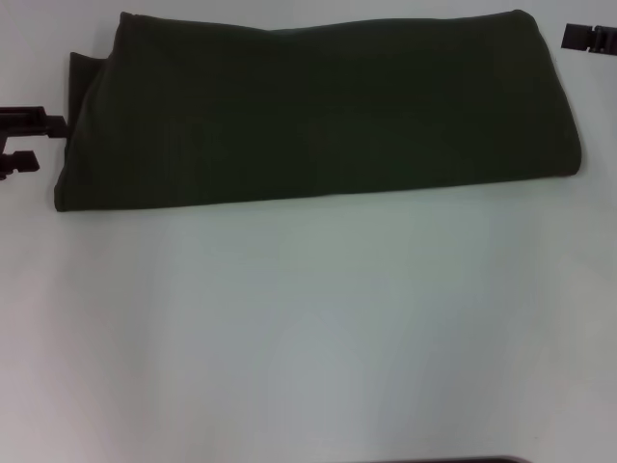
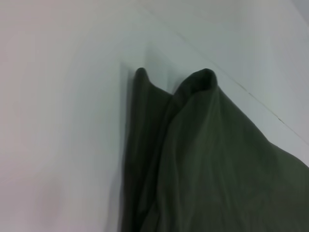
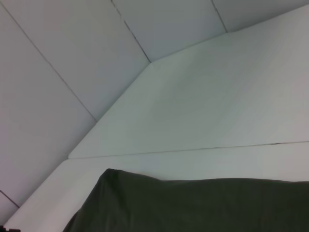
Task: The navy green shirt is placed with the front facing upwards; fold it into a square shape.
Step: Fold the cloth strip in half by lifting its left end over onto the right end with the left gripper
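Shirt folded to a long band — not yet square.
The navy green shirt (image 1: pixel 318 111) lies on the worktop (image 1: pixel 318 328); left gripper (image 1: pixel 21 141) and right gripper (image 1: pixel 588 39) flank it — both jaws open.

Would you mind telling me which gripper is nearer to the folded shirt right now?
Left. The left gripper sits right at the left end of the shirt, almost touching its edge. The right gripper is off the shirt's far right corner, with a gap of bare table between them.
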Robot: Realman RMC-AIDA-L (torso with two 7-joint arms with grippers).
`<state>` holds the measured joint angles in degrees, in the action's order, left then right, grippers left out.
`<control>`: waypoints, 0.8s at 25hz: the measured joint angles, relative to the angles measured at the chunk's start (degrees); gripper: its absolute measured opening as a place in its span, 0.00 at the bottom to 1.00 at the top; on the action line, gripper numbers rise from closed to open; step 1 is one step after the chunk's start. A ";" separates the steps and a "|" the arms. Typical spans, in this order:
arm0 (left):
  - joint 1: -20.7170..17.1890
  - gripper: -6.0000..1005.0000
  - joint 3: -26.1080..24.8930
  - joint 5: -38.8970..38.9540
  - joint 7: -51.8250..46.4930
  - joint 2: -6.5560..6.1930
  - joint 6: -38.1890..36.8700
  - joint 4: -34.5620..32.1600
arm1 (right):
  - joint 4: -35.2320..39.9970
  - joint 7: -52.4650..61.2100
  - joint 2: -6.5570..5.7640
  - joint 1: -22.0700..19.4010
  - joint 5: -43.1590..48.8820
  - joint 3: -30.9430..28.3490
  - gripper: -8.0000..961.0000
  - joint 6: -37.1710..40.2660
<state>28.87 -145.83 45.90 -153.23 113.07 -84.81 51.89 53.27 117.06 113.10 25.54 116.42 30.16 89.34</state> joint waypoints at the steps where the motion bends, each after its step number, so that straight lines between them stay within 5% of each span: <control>1: 0.01 0.72 0.08 -0.01 -0.16 -0.06 0.03 -0.47 | 0.01 0.51 -0.24 0.12 0.18 0.06 0.98 0.19; 20: 4.85 0.72 0.68 -7.68 -4.25 -0.23 7.39 -9.03 | -0.31 3.69 -0.64 -0.02 4.69 0.16 0.98 2.43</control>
<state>33.72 -145.15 38.23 -157.48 112.84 -77.42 42.85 52.96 120.75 112.46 25.52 121.12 30.32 91.77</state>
